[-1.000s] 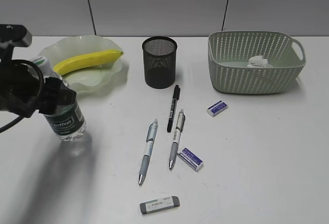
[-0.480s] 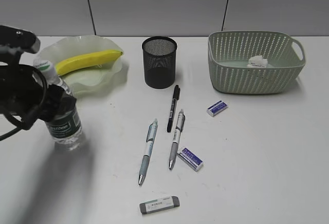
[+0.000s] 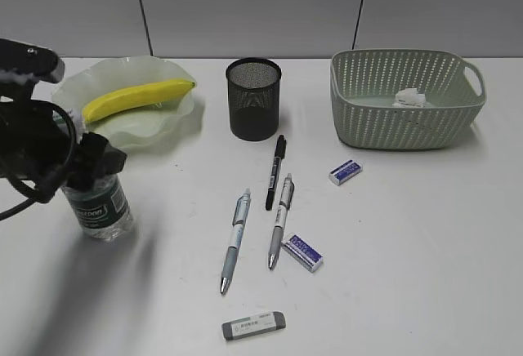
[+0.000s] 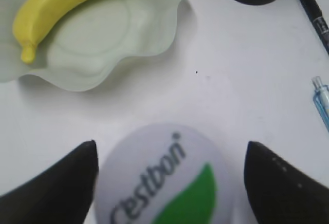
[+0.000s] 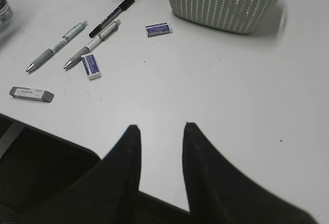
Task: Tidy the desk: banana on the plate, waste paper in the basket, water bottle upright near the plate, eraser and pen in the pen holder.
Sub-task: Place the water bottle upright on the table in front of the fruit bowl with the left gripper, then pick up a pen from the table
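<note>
Left end effector [image 4: 169, 183] spread wide around cap of water bottle [image 3: 98, 205]; visible gaps both sides in wrist view, so no grip. Bottle upright on worktop [image 3: 409, 274], directly beneath end effector, just in front of plate [image 3: 176, 115]. Banana [image 3: 135, 97] on plate, beyond end effector. Waste paper [image 3: 409, 97] in basket [image 3: 404, 119], far right. Pen holder [image 3: 253, 99] beyond and right; no pens or erasers visible inside. Black pen [image 3: 274, 170], two grey pens, three erasers loose on worktop. Right end effector [image 5: 159, 131] part-open, empty, near worktop edge.

Risks: fingertip clipping cap on withdrawal, toppling bottle onto plate rim. Pens rolling under pinch.
</note>
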